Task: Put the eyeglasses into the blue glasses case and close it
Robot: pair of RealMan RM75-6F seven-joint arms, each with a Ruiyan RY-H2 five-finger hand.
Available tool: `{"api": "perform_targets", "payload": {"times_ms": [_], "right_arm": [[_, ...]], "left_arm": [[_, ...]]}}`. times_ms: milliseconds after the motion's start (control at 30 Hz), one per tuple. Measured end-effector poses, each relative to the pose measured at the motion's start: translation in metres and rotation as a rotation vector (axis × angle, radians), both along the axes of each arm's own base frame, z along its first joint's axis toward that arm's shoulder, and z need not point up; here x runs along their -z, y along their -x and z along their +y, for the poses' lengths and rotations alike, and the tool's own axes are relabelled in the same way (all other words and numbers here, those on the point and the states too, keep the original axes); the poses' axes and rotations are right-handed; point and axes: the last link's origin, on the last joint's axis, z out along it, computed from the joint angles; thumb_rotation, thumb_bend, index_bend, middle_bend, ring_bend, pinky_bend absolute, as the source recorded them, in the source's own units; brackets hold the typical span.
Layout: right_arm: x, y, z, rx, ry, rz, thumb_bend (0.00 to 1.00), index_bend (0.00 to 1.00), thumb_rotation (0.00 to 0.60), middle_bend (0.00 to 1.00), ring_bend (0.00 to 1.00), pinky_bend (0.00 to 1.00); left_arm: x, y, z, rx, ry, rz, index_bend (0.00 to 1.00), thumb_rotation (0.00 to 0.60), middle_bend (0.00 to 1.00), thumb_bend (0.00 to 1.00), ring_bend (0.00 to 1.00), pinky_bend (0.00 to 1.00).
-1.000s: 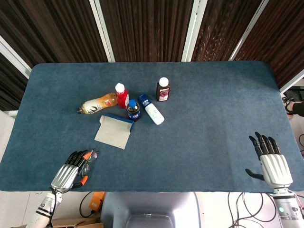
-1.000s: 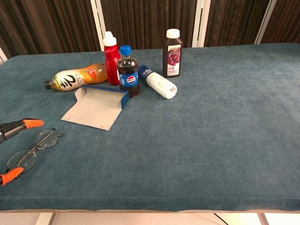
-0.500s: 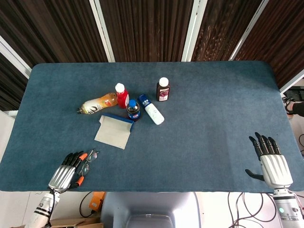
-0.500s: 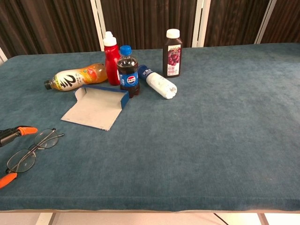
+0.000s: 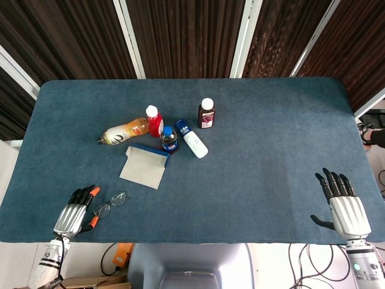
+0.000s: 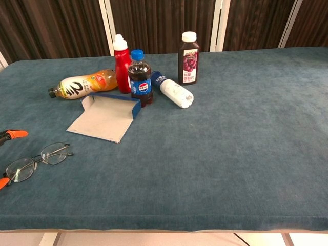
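Note:
The eyeglasses [image 5: 110, 205] [image 6: 36, 160] lie flat on the blue cloth near the table's front left edge, with my left hand's lower fingertip touching their left end. The blue glasses case [image 5: 144, 165] [image 6: 107, 116] lies open behind them, its grey lid spread toward the front. My left hand [image 5: 73, 215] sits just left of the glasses at the table edge, fingers apart and holding nothing; only its orange fingertips [image 6: 15, 134] show in the chest view. My right hand [image 5: 344, 205] hovers at the front right corner, fingers spread and holding nothing.
Behind the case stand a red bottle [image 5: 154, 120], a dark cola bottle [image 5: 169, 139] and a dark juice bottle [image 5: 206, 114]. An orange drink bottle [image 5: 124, 131] and a white bottle [image 5: 192, 139] lie on their sides.
My left hand has drawn back to the left. The glasses have turned a little and now lie against my left hand's lower fingertip. The right hand has not moved.

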Motion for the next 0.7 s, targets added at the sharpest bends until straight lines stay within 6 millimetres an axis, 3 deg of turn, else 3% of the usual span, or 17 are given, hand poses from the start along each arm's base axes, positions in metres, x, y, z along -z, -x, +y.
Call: {"api": "perform_targets", "payload": {"times_ms": [233,467,700], "right_arm": [[0.0,0.0,0.0,0.0,0.0,-0.003,0.08,0.0,0.6,0.0,0.0,0.0],[-0.001,-0.001,0.001,-0.004,-0.003,-0.007,0.08,0.0,0.6,0.0,0.0,0.0],[-0.002,-0.001,0.002,-0.01,-0.011,-0.016,0.08,0.0,0.6,0.0,0.0,0.0]], "left_arm": [[-0.006,0.002,0.02,-0.011,-0.069,-0.002,0.0,0.6,0.0,0.37,0.0,0.02],[-0.018,-0.016,0.028,0.053,-0.136,-0.048,0.01,0.6,0.0,0.38,0.0,0.03],[-0.013,-0.044,0.021,0.08,-0.093,-0.135,0.23,0.6,0.0,0.37,0.0,0.05]]}}
